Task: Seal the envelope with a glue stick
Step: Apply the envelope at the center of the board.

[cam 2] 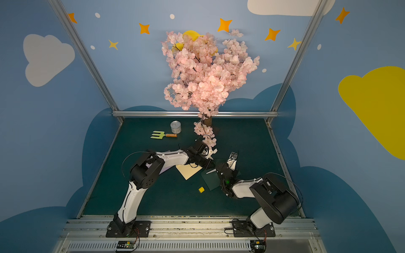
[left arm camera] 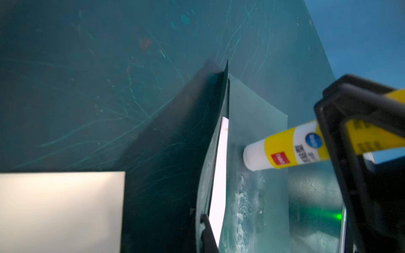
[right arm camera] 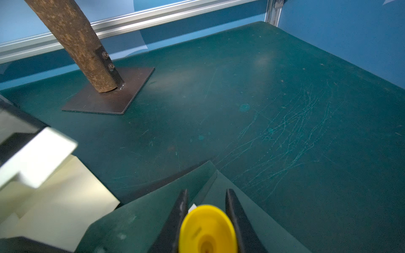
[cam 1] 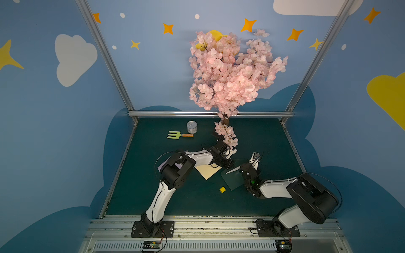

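Right jaws: the right gripper (right arm camera: 207,196) is clamped on the barrel of the yellow plastic glue stick with a white label (left arm camera: 282,149), with one black finger on each side of it.
Glue stick tip: bare and white, it presses on the body of the dark green paper envelope (left arm camera: 252,109), close to the fold of the flap.
Left jaws: the left gripper (left arm camera: 205,221) is closed all the way. It pinches the edge of the pointed flap (left arm camera: 215,122) of the dark green paper envelope and holds it up off the body.
Under the flap: a white sheet (left arm camera: 219,166) shows in the gap between flap and body.
Glue marks: whitish smears (left arm camera: 241,197) lie on the envelope body along the fold.
Dark green paper envelope: its body lies flat on the dark green table mat (cam 1: 175,197), between the two grippers in both top views.
Cream envelope: a pale cream-yellow rectangular paper envelope (cam 1: 208,172) lies flat just beside the dark green paper envelope, on the robot's left of it and partly under the left arm.
Yellow piece: a short yellow cylinder (cam 1: 222,189) lies loose near the dark green paper envelope, on the robot's side of it and not touching.
Lilac paper: a sliver (cam 1: 160,168) shows beyond the cream envelope, mostly hidden by the left arm.
Tree: a pink-blossomed artificial tree (cam 1: 230,72) stands on a brown metal plate (right arm camera: 109,98), behind the dark green paper envelope towards the back wall.
Far items: a silver tin can (cam 1: 192,127) and a light green hand fork with an orange handle (cam 1: 179,135) lie well apart from it, back and to the left.
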Motion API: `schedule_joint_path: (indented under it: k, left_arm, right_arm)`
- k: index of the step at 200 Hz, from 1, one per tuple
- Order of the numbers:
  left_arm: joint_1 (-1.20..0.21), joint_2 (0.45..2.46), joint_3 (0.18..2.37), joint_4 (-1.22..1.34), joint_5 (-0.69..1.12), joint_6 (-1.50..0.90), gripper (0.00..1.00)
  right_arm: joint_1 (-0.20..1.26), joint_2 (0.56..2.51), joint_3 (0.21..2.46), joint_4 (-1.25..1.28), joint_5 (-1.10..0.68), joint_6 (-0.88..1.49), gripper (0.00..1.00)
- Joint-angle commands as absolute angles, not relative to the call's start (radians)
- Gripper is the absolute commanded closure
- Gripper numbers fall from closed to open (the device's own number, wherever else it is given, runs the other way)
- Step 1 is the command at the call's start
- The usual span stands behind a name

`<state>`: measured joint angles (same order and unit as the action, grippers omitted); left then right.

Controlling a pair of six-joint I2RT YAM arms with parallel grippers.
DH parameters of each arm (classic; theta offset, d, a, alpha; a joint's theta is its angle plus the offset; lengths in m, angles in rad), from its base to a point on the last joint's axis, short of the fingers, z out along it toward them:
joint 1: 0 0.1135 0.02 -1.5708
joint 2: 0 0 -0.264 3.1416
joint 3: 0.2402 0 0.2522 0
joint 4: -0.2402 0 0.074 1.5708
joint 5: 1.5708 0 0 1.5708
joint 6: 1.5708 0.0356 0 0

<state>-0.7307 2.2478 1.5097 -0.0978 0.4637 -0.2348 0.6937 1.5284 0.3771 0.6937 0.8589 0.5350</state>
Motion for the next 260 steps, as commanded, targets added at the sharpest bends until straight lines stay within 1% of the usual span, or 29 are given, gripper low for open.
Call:
schedule_joint_path:
  k: [1, 23, 50, 74, 103, 138, 185, 229, 260]
  left_arm:
    - [-0.723, 2.249, 1.497, -0.129, 0.463, -0.225, 0.98]
    - [-0.723, 2.250, 1.500, -0.126, 0.460, -0.233, 0.98]
    - [-0.724, 2.249, 1.497, -0.122, 0.457, -0.241, 0.98]
    - [-0.723, 2.249, 1.500, -0.126, 0.454, -0.236, 0.98]
    - [-0.724, 2.255, 1.499, -0.118, 0.457, -0.236, 0.98]
    - [-0.723, 2.253, 1.497, -0.115, 0.463, -0.238, 0.98]
    - [-0.724, 2.254, 1.497, -0.114, 0.468, -0.239, 0.98]
    - [-0.729, 2.249, 1.495, -0.117, 0.462, -0.239, 0.98]
    - [-0.737, 2.244, 1.495, -0.129, 0.437, -0.239, 0.98]
  right_arm:
    - [0.722, 1.546, 0.352, 0.630, 0.826, 0.478, 1.00]
    - [0.810, 1.522, 0.361, 0.574, 0.831, 0.516, 1.00]
    - [0.902, 1.477, 0.399, 0.375, 0.849, 0.677, 1.00]
    - [0.940, 1.428, 0.447, 0.160, 0.867, 0.804, 1.00]
    - [0.943, 1.404, 0.449, 0.106, 0.889, 0.836, 1.00]
    - [0.854, 1.434, 0.403, 0.210, 0.878, 0.821, 1.00]
    - [0.710, 1.391, 0.357, 0.422, 0.810, 0.651, 1.00]
    - [0.650, 1.289, 0.353, 0.444, 0.747, 0.581, 1.00]
    - [0.590, 1.125, 0.354, 0.359, 0.686, 0.618, 1.00]
